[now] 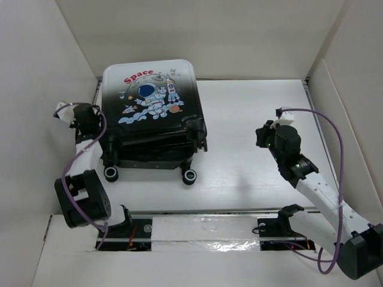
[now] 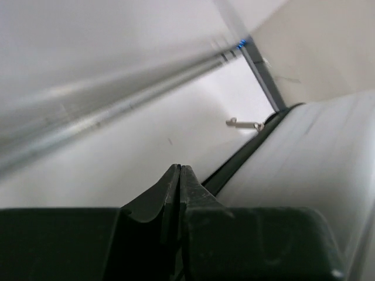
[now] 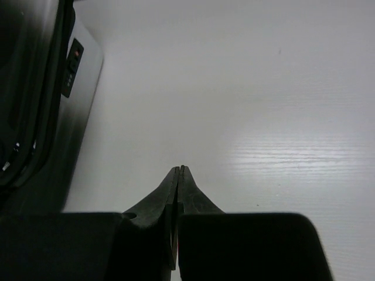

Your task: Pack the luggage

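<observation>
One white table [image 1: 251, 119]; upper-left of frame, black-to-white hard-shell wheeled suitcase [image 1: 152, 101], astronaut print up, lying flat, lid side up. At its left edge, left pincer [image 2: 180, 171] closed, empty; centre-right, right pincer [image 3: 179, 171] closed, empty.

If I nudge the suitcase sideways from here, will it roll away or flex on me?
The luggage lies flat on its side, so its wheels probably won't carry it; expect sliding, not rolling. The glossy hard shell looks stiff but likely slippery to grip. Low and broad, it seems unlikely to tip.
</observation>
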Controlling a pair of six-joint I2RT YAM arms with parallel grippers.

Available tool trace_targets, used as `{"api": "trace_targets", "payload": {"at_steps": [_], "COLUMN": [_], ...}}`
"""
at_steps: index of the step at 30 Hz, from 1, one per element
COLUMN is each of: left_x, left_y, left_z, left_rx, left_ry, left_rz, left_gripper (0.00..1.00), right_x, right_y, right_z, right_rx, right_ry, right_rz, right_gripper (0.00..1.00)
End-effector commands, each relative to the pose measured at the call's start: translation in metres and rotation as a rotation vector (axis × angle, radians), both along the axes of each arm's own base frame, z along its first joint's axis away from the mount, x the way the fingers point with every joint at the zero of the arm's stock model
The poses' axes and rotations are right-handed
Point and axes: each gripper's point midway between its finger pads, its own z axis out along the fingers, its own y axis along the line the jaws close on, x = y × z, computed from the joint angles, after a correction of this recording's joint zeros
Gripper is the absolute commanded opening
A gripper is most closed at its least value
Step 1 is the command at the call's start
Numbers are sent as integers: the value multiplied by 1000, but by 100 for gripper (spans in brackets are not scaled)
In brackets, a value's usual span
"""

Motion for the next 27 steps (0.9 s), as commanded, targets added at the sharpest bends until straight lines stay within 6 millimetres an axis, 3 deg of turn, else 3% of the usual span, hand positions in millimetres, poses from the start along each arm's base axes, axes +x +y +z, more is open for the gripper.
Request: {"api": "trace_targets", "payload": {"at_steps": [1, 2, 4, 5, 6, 8, 9, 10, 11, 12, 14, 15, 16, 18, 19, 20, 22, 23, 24, 25, 26, 27], "left_x": [-27, -35, -44, -54, -60, -76, -81, -90, -93, -97, -102, -103, -103, -103, -102, -101, -100, -99, -99, -99, -99, -99], "left_y": [-110, -129, -146, -153, -165, -173, -174, -175, -179, -179, -181, -187, -188, -194, -193, -193, -190, -189, -186, -184, -180, -176], "left_z": [-63, -71, -59, -68, -57, -67, -58, -67, -65, -60, -64, -65, -66, -72, -72, -72, -73, -72, -74, -76, -77, -77], "left_rx": [-169, -176, -182, -187, -192, -204, -200, -198, -191, -180, -173, -181, -177, -178, -173, -157, -144, -139, -122, -116, -110, -95], "left_ry": [119, 112, 48, 41, -11, -24, -66, -53, -66, -92, -99, -96, -96, -83, -81, -87, -87, -98, -90, -81, -69, -66], "left_rz": [-256, -297, -330, -349, -386, -415, -430, -438, -457, -464, -488, -514, -522, -548, -551, -554, -545, -540, -531, -524, -511, -498], "left_gripper": [0, 0, 0, 0, 0, 0, 0, 0, 0, 0, 0, 0, 0, 0, 0, 0, 10, 19, 41, 47, 48, 47], "right_x": [2, 2, 3, 3, 4, 11, 20, 25, 32, 46, 63, 76, 88, 105, 118, 127, 136, 152, 155, 161, 168, 172], "right_y": [-25, -30, -43, -46, -46, -52, -46, -50, -47, -42, -34, -20, -11, 5, 24, 33, 54, 59, 73, 74, 85, 90], "right_z": [18, 23, 25, 27, 28, 30, 33, 33, 39, 51, 66, 61, 85, 97, 94, 113, 118, 118, 117, 116, 97, 100], "right_rx": [35, 43, 47, 48, 53, 53, 53, 50, 55, 65, 95, 122, 148, 181, 213, 235, 281, 295, 312, 322, 317, 310], "right_ry": [-53, -62, -70, -80, -83, -83, -70, -48, -46, -51, -59, -31, -77, -83, -67, -97, -80, -80, -73, -66, -14, -17], "right_rz": [-104, -114, -148, -149, -132, -132, -100, -107, -95, -72, -42, 16, 53, 120, 209, 250, 341, 347, 368, 362, 371, 379], "right_gripper": [1, 2, 3, 5, 12, 23, 33, 38, 45, 61, 75, 87, 91, 99, 100, 100, 100, 100, 100, 100, 100, 100]}}
